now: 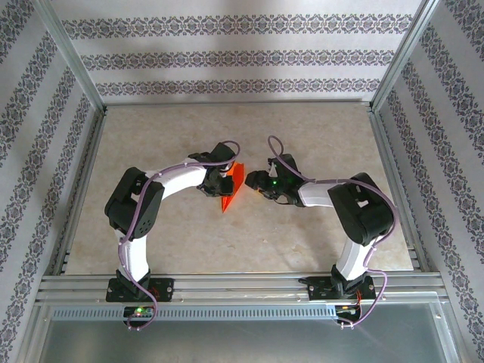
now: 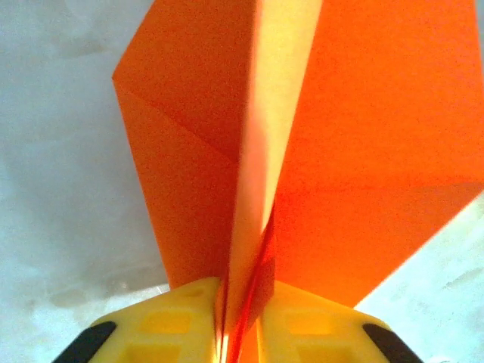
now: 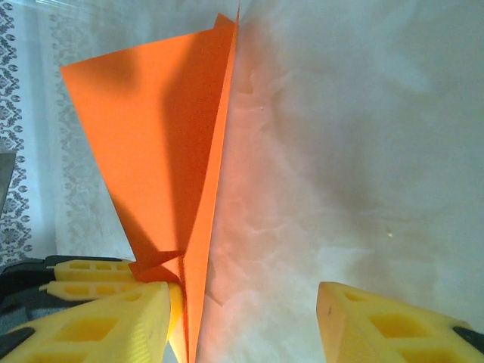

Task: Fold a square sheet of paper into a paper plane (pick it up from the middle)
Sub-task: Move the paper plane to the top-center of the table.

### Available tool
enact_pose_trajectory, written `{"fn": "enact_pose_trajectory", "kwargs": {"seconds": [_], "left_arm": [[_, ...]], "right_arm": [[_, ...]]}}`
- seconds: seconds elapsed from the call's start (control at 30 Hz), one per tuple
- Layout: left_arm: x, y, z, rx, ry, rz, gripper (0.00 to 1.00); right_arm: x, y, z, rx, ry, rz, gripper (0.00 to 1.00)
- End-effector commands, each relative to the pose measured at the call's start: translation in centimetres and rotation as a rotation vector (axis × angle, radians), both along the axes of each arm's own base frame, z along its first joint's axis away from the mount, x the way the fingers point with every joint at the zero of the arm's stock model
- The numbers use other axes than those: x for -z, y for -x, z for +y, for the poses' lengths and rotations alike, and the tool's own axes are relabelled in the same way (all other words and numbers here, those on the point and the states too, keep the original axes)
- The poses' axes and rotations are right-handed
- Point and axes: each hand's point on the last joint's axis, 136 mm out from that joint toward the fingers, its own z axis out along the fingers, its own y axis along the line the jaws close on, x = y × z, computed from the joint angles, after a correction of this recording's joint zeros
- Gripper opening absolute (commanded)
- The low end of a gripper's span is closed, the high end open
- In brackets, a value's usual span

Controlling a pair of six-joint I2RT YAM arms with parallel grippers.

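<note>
Near the middle of the counter (image 1: pixel 302 136), between the two arms: paper plane (image 1: pixel 233 184), bright orange-red, narrow tip toward the near edge. Clenched on its central fold from the left: left gripper (image 1: pixel 218 183), yellow fingers (image 2: pixel 174 325) pressed together on the crease, wings spreading to either side beyond them. Released just beside it on the right: right gripper (image 1: pixel 261 189), fingers (image 3: pixel 363 318) well apart, one alongside the plane's edge, contact unclear
</note>
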Motion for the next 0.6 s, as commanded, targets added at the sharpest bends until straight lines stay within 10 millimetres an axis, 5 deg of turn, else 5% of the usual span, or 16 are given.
{"fn": "enact_pose_trajectory", "kwargs": {"seconds": [0.0, 0.33, 0.57], "left_arm": [[0.1, 0.3, 0.3, 0.029, -0.054, 0.007, 0.16], [-0.8, -1.2, 0.6, 0.048, -0.104, -0.038, 0.09], [-2.2, -4.8, 2.4, -0.010, -0.172, -0.129, 0.08]], "right_arm": [[-0.3, -0.1, -1.3, 0.020, 0.044, -0.034, 0.55], [-0.8, 0.5, -2.5, 0.034, 0.082, -0.057, 0.57], [-1.6, 1.2, -4.1, 0.039, 0.178, -0.089, 0.61]]}}
